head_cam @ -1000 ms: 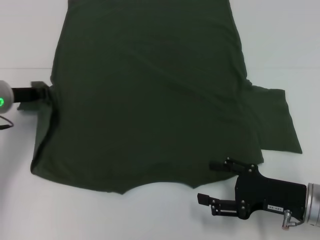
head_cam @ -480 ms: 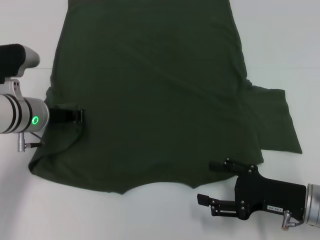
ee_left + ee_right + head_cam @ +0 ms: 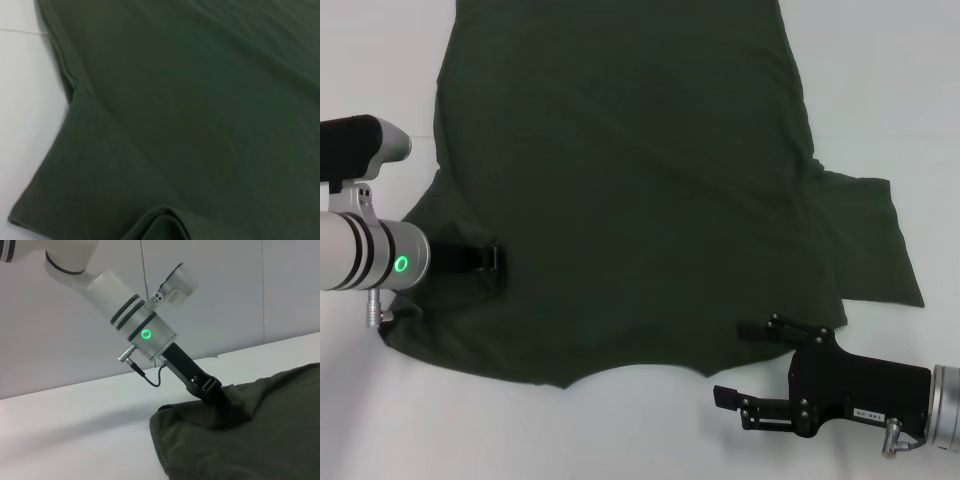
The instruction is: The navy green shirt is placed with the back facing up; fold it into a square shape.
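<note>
Two arms low, left gripper (image 3: pixel 492 258) seemingly pinching navy green shirt (image 3: pixel 640 190)

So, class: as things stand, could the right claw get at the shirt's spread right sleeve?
Probably yes: the right claw sits open by the navy green shirt, with only bare table around that sleeve.

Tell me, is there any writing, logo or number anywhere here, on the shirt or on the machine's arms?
Navy green shirt: plain, no print or label showing.
Right pincer: a small pale sticker on its black body carries marks too small to read.
Left pincer: no text; only a green light ring on the wrist, a lamp and not a sign.
White table: no markings.
</note>
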You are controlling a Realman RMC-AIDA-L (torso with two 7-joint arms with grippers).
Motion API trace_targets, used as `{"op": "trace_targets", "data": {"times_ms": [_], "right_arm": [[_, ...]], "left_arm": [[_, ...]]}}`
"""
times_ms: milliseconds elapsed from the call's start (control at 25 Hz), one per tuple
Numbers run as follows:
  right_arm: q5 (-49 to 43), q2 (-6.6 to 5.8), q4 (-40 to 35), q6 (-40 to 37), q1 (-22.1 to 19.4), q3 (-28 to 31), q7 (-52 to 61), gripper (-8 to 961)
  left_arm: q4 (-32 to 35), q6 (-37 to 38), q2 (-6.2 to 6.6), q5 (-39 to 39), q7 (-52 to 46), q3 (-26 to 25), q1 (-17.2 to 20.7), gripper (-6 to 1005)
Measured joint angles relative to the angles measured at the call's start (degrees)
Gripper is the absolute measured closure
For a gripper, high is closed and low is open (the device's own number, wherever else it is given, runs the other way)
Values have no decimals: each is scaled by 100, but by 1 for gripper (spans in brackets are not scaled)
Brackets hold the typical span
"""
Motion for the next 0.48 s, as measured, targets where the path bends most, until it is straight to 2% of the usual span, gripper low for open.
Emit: {"op": "trace_targets", "data": {"times_ms": [280, 480], "right_arm": [[0, 11, 0, 14, 20, -15, 0, 29], [0, 9, 0, 19, 20, -1, -5, 29]], "left_arm": [[-37, -48, 7, -25, -39, -44, 17, 815], [-28, 165, 36, -430, -5, -76, 52, 622]]}}
